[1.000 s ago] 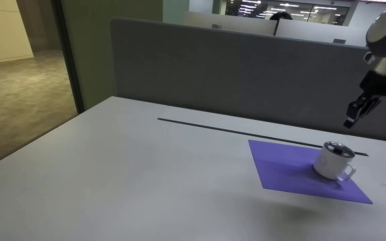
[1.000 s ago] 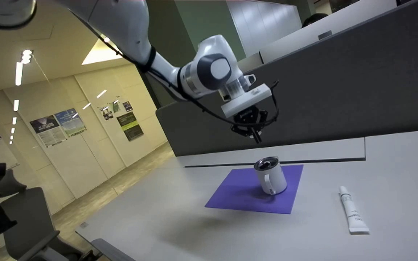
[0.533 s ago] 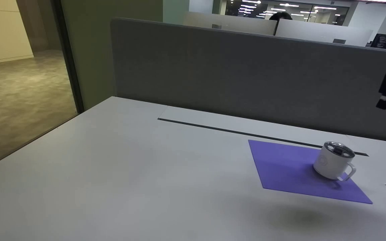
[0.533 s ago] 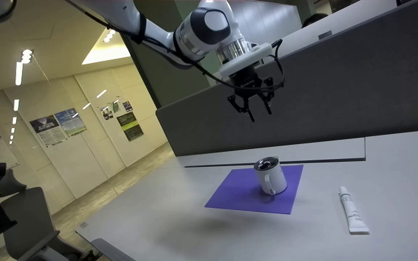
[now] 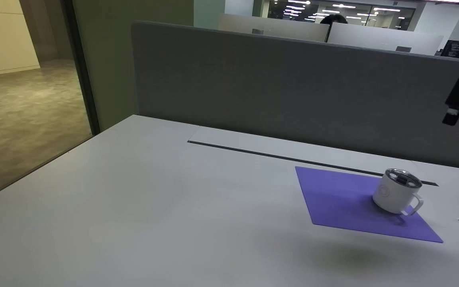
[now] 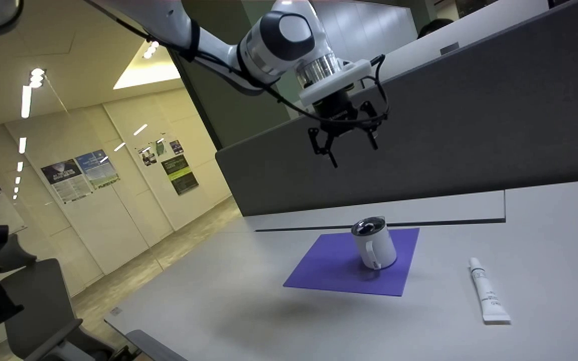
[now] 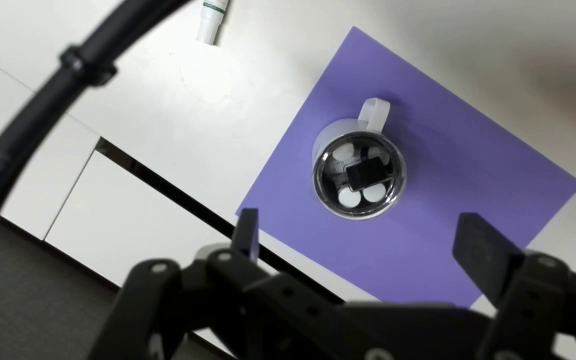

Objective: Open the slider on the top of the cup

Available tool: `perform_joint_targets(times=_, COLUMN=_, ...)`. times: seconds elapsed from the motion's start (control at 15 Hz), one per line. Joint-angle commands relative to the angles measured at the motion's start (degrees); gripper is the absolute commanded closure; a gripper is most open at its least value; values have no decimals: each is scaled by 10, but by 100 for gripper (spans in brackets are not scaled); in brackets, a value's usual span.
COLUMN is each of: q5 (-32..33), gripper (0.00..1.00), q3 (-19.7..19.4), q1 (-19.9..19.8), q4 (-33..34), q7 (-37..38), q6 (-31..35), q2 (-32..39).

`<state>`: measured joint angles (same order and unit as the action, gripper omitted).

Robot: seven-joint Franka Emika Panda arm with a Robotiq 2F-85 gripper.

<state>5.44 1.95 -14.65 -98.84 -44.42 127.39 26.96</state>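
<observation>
A white cup (image 5: 392, 197) with a handle and a clear round lid stands upright on a purple sheet (image 5: 333, 203). From above, in the wrist view, the lid's black slider (image 7: 366, 172) lies right of the lid's middle, with several white round dots around it. My gripper (image 6: 355, 156) hangs well above the cup in an exterior view, its jaws spread wide and nothing between them. In the wrist view the fingers (image 7: 246, 232) flank the lower part of the picture, and the cup (image 7: 333, 132) appears beyond their tips, untouched.
A white tube (image 6: 488, 296) lies on the table off the sheet. Behind the sheet runs a dark slot (image 6: 444, 221) in the tabletop, and a grey divider (image 6: 419, 150) stands along the back edge. A black cable (image 6: 299, 111) loops along the arm.
The jaws have gone from nearly shut to wide open. My arm has risen away from the cup, mostly in the earlier half second. The cup and sheet stay put.
</observation>
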Motion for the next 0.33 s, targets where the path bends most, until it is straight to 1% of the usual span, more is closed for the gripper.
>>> perform_joint_targets(times=0.0, q5=-11, gripper=0, q3=-10, q1=9, q4=8, q7=-3, q6=-7, q2=2)
perform_joint_targets(times=0.27, q5=-7, gripper=0, q3=-11, q1=12, q4=1, q7=-4, q6=-1, q2=1)
